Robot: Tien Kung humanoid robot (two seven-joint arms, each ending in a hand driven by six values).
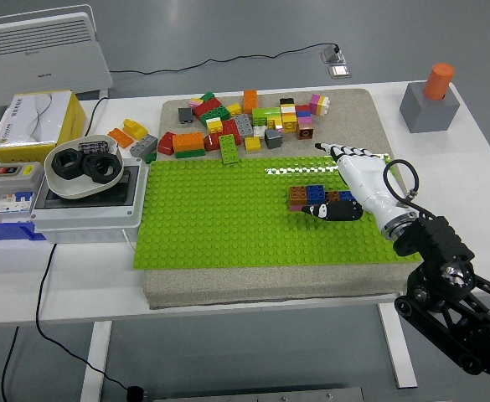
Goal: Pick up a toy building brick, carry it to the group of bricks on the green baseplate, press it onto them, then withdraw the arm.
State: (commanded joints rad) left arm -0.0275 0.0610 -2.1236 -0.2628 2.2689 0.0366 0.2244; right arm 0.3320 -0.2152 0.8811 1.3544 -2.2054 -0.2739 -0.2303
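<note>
Bright, even light falls from overhead, and shadows are soft and short. A white streak of glare lies across the studs of the green baseplate (228, 218) near its far edge. The white bench (446, 159) is pale but not blown out. Focus is sharp throughout, with no visible motion blur.

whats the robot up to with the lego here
The right hand is out over the green baseplate, its fingers spread, the thumb low beside the small group of bricks stuck there. It holds nothing that can be seen. A pile of loose bricks lies on the mat beyond the plate. The left arm is out of view.
</note>
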